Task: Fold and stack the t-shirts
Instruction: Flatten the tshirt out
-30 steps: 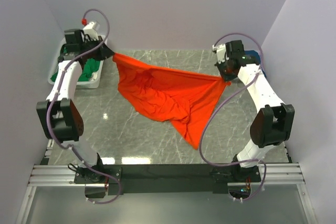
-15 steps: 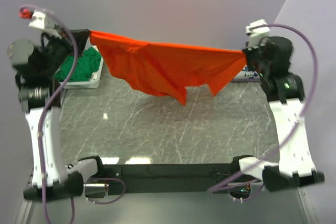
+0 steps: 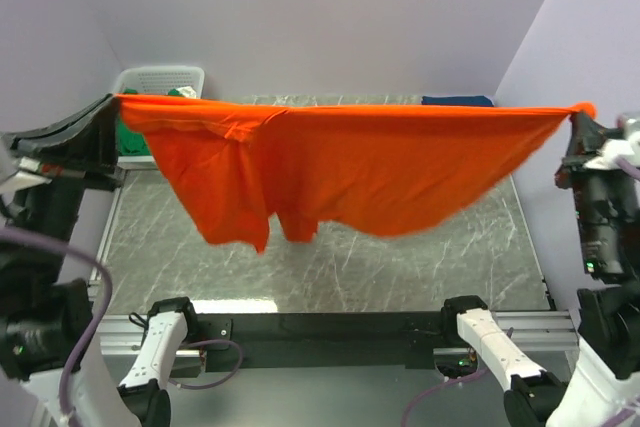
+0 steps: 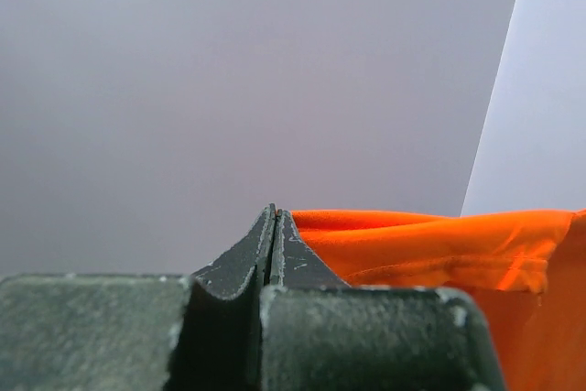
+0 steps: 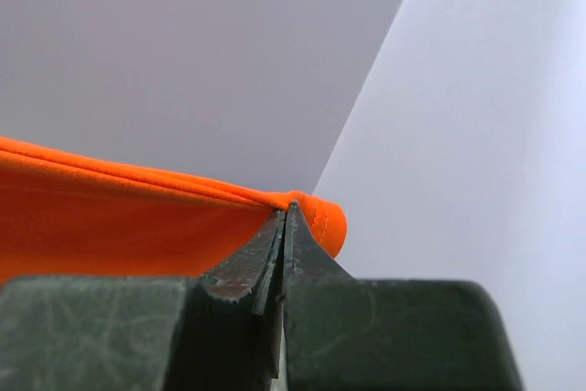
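Note:
The orange t-shirt (image 3: 340, 172) hangs stretched wide and high above the table, its top edge taut between both grippers. My left gripper (image 3: 116, 100) is shut on its left corner; the left wrist view shows the closed left gripper (image 4: 274, 212) with orange cloth (image 4: 430, 244) beside it. My right gripper (image 3: 580, 110) is shut on the right corner; in the right wrist view the right gripper (image 5: 286, 212) pinches the orange hem (image 5: 137, 217). A green t-shirt (image 3: 127, 137) lies in the basket. A navy t-shirt (image 3: 457, 101) peeks out at the table's far right.
A white lattice basket (image 3: 158, 80) stands at the far left behind the shirt. The grey marble table (image 3: 400, 267) lies below the hanging cloth. Lilac walls close in on the left, back and right.
Both arms have risen and spread farther apart toward the camera. The orange shirt went from sagging to stretched taut and lifted well off the table.

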Robot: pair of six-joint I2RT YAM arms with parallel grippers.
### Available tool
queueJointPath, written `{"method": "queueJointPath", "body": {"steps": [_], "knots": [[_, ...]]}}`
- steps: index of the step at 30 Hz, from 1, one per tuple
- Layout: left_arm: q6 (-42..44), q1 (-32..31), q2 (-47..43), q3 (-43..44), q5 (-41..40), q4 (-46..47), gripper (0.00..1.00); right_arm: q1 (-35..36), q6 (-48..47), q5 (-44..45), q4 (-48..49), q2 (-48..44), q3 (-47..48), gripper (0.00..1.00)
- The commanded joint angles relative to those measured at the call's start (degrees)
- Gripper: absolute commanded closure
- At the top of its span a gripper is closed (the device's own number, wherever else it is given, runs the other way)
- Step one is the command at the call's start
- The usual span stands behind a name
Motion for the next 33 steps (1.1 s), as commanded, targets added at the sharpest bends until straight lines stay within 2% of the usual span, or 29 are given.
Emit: {"method": "queueJointPath", "body": {"steps": [1, 4, 8, 13, 18, 21, 25, 29, 33], "knots": [[-0.9, 0.8, 2.1, 5.4, -7.4, -6.7, 0.99, -0.9, -3.3, 4.1, 1.0, 2.9, 1.9, 1.0], [-1.1, 0.7, 4.6, 5.7, -7.2, -8.3, 0.99, -0.8, -4.3, 2.7, 2.1, 5.3, -2.3, 1.0], [-1.4, 0.8, 8.4, 1.2, -6.6, -8.3, 0.99, -0.8, -4.4, -0.7, 4.3, 10.3, -9.2, 1.0], [-1.1, 0.7, 14.2, -12.9, -2.7, -4.8, 0.99, -0.5, -5.0, -3.6, 9.5, 17.7, -18.8, 1.0], [0.7, -1.0, 22.7, -28.8, -3.2, 5.8, 0.99, 1.5, -6.4, -5.8, 16.1, 26.5, -26.9, 1.0], [2.3, -2.7, 29.9, -34.5, -4.1, 13.1, 0.99, 3.2, -6.6, -6.8, 18.0, 34.1, -28.6, 1.0], [2.0, -4.1, 42.8, -33.4, -3.2, 17.2, 1.0, 4.5, -6.7, -6.2, 22.0, 46.0, -28.1, 1.0], [0.3, -5.0, 57.5, -24.4, -2.4, 16.0, 1.0, 4.6, -6.8, -4.4, 24.1, 54.9, -24.4, 1.0], [-2.4, -5.1, 64.5, -18.5, -3.3, 17.9, 1.0, 4.5, -8.4, -1.9, 26.7, 61.2, -20.7, 1.0]]}}
